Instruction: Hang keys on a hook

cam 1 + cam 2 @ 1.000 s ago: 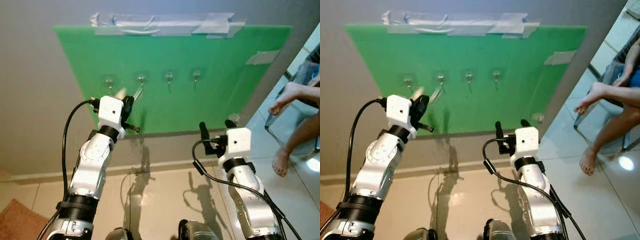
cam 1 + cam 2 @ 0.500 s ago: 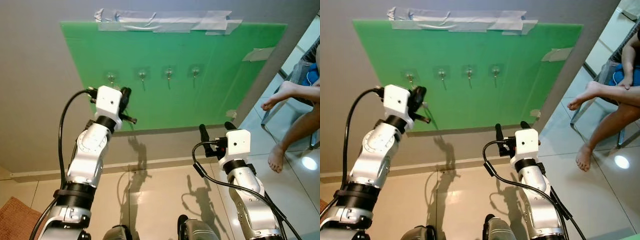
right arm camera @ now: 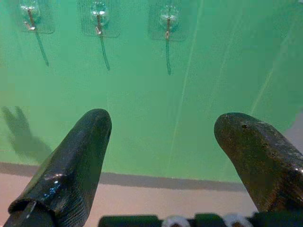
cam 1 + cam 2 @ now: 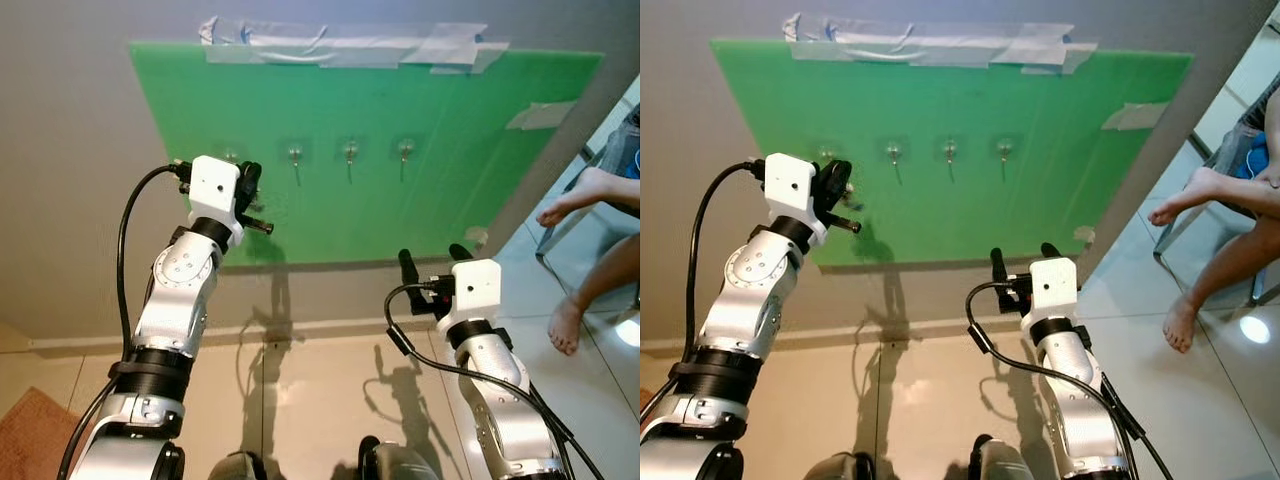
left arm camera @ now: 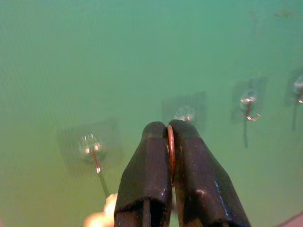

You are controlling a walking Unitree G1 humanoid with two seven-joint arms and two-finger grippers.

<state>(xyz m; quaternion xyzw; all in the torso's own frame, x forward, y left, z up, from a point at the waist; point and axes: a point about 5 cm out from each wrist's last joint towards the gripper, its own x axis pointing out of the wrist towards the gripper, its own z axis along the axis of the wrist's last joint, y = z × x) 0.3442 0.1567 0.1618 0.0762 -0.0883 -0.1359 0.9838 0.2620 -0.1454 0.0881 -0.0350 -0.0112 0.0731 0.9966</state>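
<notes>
A green board is taped to the grey wall and carries a row of small clear hooks. My left gripper is raised against the board beside the leftmost hook. In the left wrist view it is shut on a thin copper key ring, with one hook to the side of the fingers and another hook just beyond their tips. A pale blurred piece hangs below. My right gripper is lower, away from the board, open and holding nothing.
Three more hooks run to the right along the board. A seated person's leg and bare foot are at the far right over the tiled floor. A brown mat lies at the lower left.
My left gripper has risen and shifted left, from below the second hook to the leftmost one. The keys that swung blurred above it no longer show. The camera has shifted slightly; the right arm stays put.
</notes>
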